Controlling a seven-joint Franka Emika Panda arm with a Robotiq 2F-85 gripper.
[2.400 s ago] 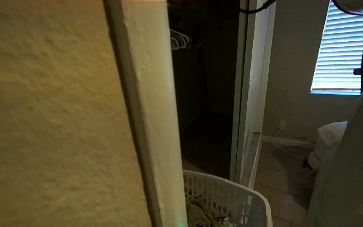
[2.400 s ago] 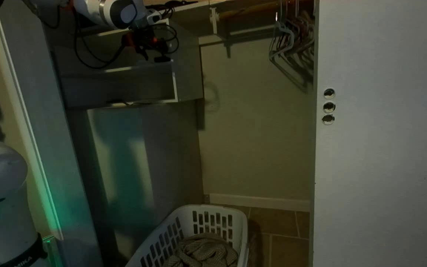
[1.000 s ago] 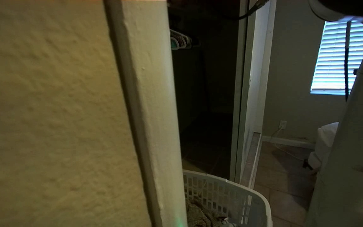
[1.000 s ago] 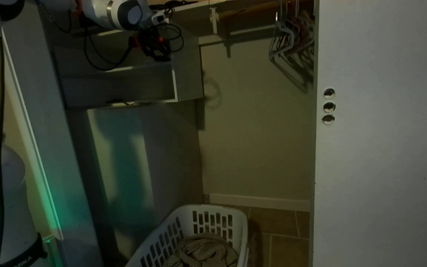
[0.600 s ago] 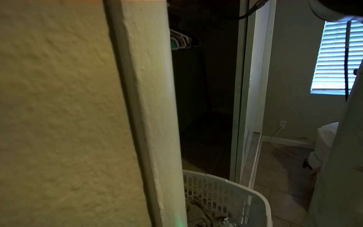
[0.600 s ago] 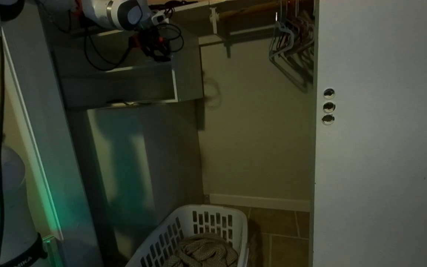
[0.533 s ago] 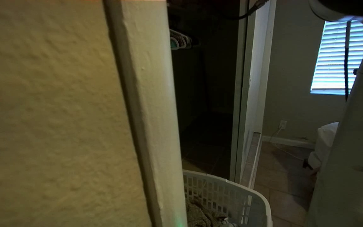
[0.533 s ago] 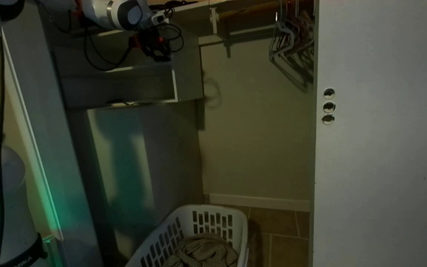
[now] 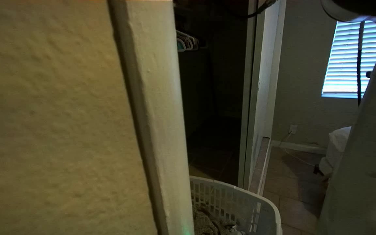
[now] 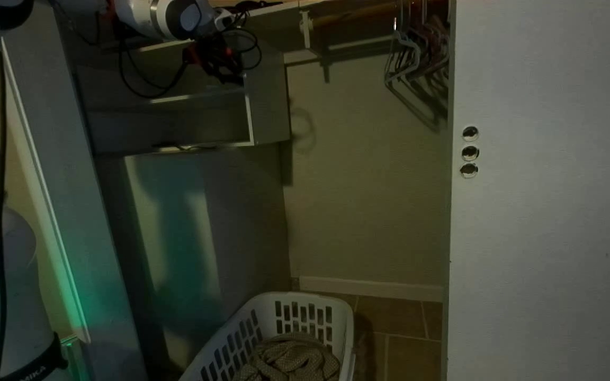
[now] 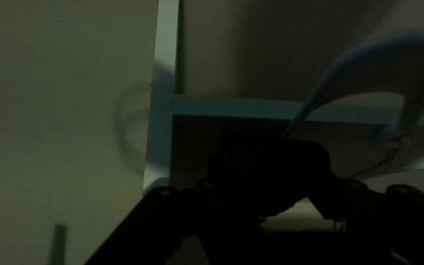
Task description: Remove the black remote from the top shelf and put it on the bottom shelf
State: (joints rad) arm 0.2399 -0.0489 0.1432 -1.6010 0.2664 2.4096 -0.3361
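My gripper (image 10: 226, 71) hangs in front of the upper part of the shelf unit, near its right end, in an exterior view. In the wrist view the gripper (image 11: 271, 180) is a near-black silhouette, shut on a dark block with a rounded corner, the black remote (image 11: 274, 158). Poor light hides the remote's face and buttons. Below the gripper runs the dividing board of the top shelf (image 10: 199, 97); under that lies the bottom shelf (image 10: 231, 144). The wrist view also shows the dividing board (image 11: 234, 106) meeting the side panel (image 11: 160, 129).
A thin dark item (image 10: 166, 145) lies at the bottom shelf's front edge. Cable loops (image 10: 254, 50) hang off the wrist. Clothes hangers (image 10: 405, 58) and a white door (image 10: 543, 159) stand to the right. A white laundry basket (image 10: 350, 323) holding cloth is on the floor.
Over the earlier frames the arm shifted right, and its upper link came further into view. Since half a second ago the gripper has risen slightly, staying shut on the remote.
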